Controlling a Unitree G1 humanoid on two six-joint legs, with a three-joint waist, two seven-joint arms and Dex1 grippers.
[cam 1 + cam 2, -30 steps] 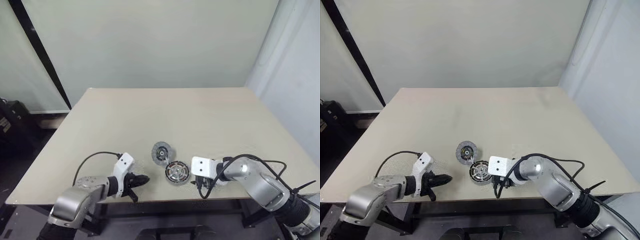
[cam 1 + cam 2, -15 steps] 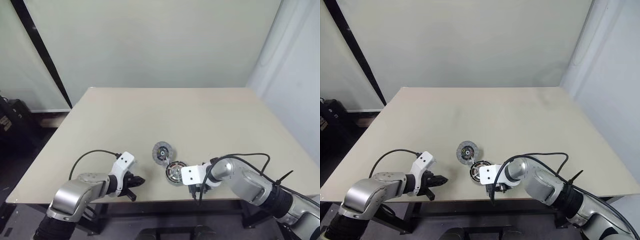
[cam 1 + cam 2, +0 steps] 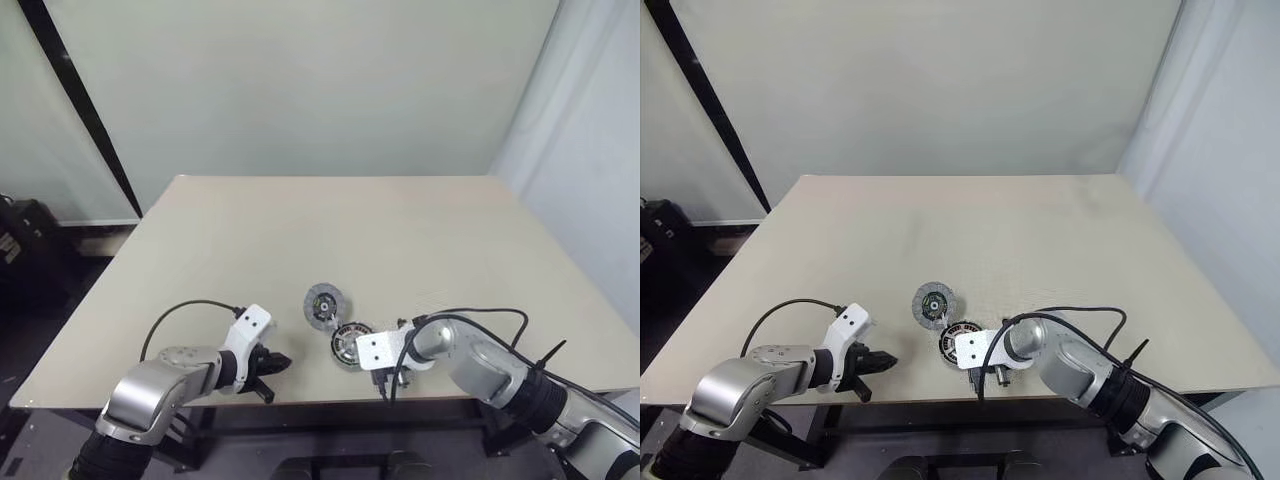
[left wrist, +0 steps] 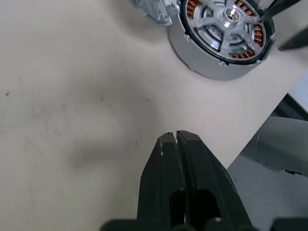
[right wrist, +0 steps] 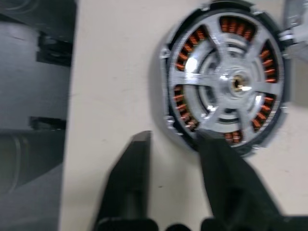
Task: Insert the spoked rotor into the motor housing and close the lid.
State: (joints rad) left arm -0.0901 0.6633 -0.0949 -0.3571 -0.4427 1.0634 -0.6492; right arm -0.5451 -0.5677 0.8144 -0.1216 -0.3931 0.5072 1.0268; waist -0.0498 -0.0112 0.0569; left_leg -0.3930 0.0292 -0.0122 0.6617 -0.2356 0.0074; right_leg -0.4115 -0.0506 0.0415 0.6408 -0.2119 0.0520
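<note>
Bench [image 3: 350, 230]: large pale board that takes the middle of the head view; the parts lie near its lower edge.
Motor housing [image 5: 224, 79]: low and centre in the head view, flat on the bench, copper coils in a ring. It looks like heavy, stiff metal.
Grey disc [image 3: 325, 303]: just up and left of the housing, touching or nearly so.
Spoked rotor [image 5: 231, 84]: it sits already inside the housing, shiny spokes over the coils. It is thin, smooth and probably slippery; I judge the rim is the best place to hold.
Right tool [image 5: 171, 139]: spread, one finger over the housing rim, holding nothing.
Left tool [image 4: 176, 137]: pressed together, empty, at lower left.
</note>
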